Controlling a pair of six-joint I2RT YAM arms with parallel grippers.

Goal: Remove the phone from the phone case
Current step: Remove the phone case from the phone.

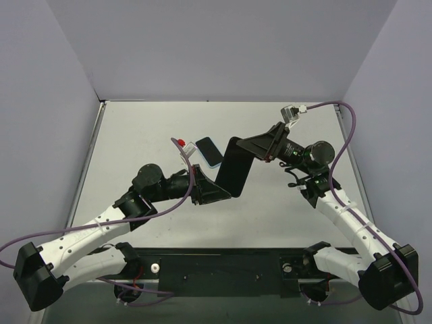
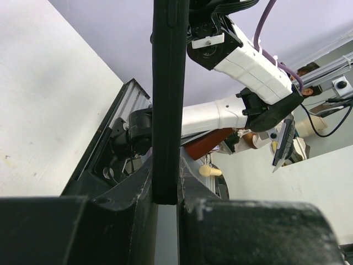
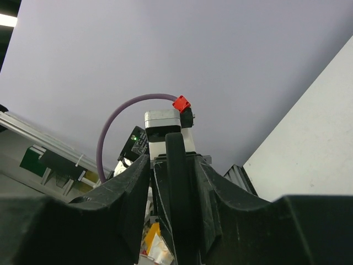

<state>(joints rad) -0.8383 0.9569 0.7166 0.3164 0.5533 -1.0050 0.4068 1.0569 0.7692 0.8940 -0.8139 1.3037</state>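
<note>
The phone case [image 1: 235,172] hangs just right of the middle of the top view, a flat black slab lifted off the table [image 1: 142,128] and tilted, with its upper end toward the upper right. The left gripper [image 1: 219,192] is clamped on its lower end and the right gripper [image 1: 251,150] is still closing on its upper end. In the left wrist view the phone case [image 2: 167,110] stands edge-on, a thin dark strip rising from between the closed fingers of the left gripper [image 2: 165,193] up out of the top of the frame. In the right wrist view the phone case [image 3: 176,182] again shows only its narrow matte edge, between the right gripper's [image 3: 174,165] fingers, which are still closing on it.

Just up and left of the slab in the top view, a smaller dark rectangle with a pale blue rim lies on the table. It looks like the phone [image 1: 209,152], though I cannot be certain at this size. If so, the separation is already made and only the empty shell is in the air. The next move would then be to close the right gripper on the case and then open the left one. If the phone is in fact still seated inside, the two grips need to flex the case apart at a corner.
</note>
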